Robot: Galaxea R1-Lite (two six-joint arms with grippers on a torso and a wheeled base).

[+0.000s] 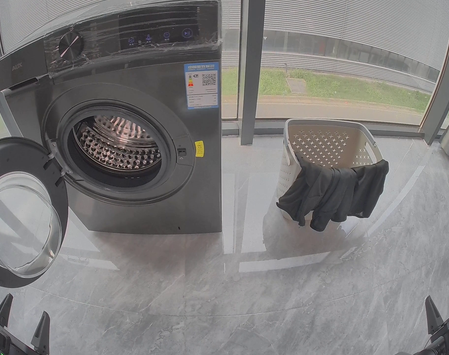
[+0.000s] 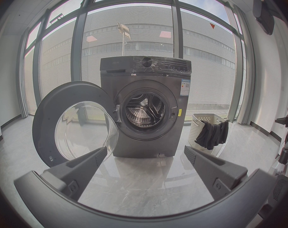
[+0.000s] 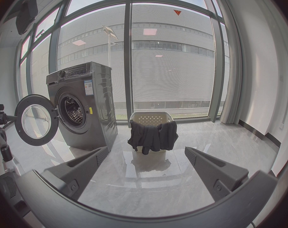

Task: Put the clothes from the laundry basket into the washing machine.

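A grey washing machine (image 1: 136, 119) stands at the left with its round door (image 1: 22, 213) swung wide open and a bare steel drum (image 1: 117, 143) inside. To its right a white laundry basket (image 1: 328, 146) sits on the floor, with a dark garment (image 1: 335, 191) draped over its near rim. My left gripper (image 1: 22, 319) is low at the near left, open and holding nothing. My right gripper (image 1: 444, 301) is low at the near right, also open, well short of the basket. The left wrist view faces the machine (image 2: 145, 106); the right wrist view faces the basket (image 3: 152, 117) and garment (image 3: 152, 136).
Glossy grey marble floor (image 1: 264, 282) lies open between me and both objects. Tall windows and a dark pillar (image 1: 251, 60) stand just behind the machine and basket. The open door juts out toward my left gripper.
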